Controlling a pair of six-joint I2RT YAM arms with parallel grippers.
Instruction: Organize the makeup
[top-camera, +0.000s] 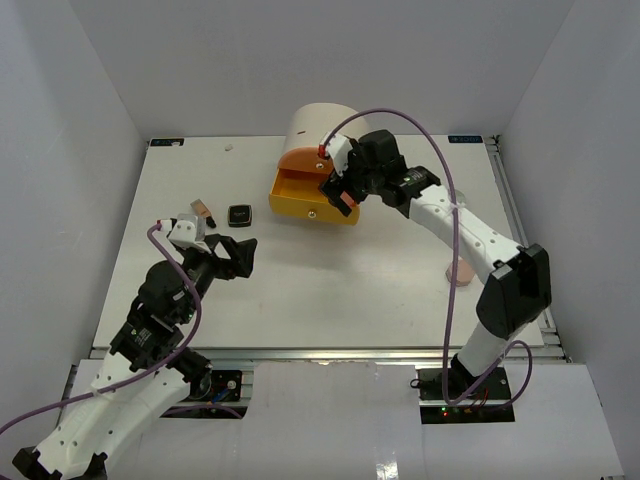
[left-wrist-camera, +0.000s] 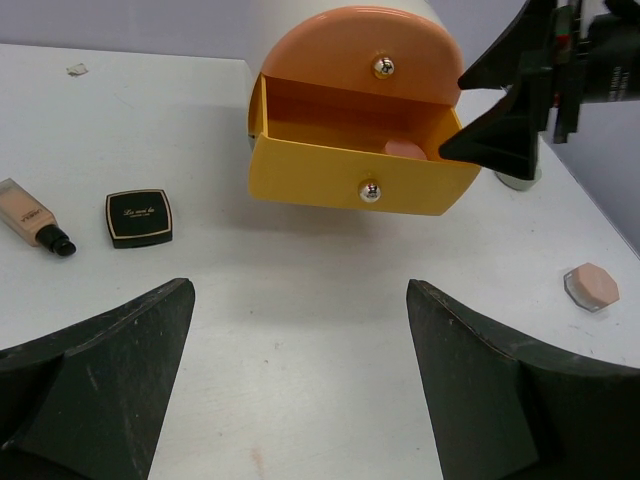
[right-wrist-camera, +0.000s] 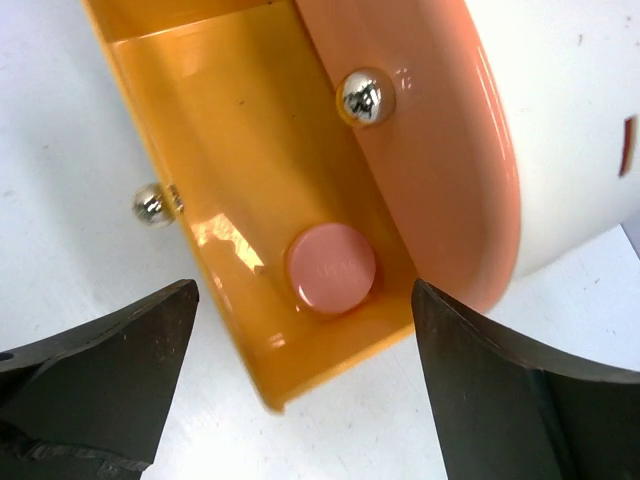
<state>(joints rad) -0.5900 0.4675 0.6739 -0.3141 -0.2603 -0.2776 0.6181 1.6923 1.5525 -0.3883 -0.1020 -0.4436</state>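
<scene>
A pink compact (right-wrist-camera: 331, 268) lies in the open yellow drawer (right-wrist-camera: 230, 130), under the right gripper (top-camera: 340, 192), whose jaws are spread and empty. The left gripper (left-wrist-camera: 300, 290) is likewise wide, holding nothing. This placing step is judged done. Next, the black compact (left-wrist-camera: 139, 217) and the tan bottle (left-wrist-camera: 35, 217), at the drawer's 9 o'clock, need fetching.

Cream drawer unit (top-camera: 318, 125), yellow drawer (top-camera: 300, 204) open; perhaps a paper scrap (left-wrist-camera: 75, 69).

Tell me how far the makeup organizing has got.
Done: one pink compact lies in the open yellow drawer. In hand: nothing; right end effector open over the drawer, left end effector open too. Left: the black square compact, tan bottle and peach compact on the table.
</scene>
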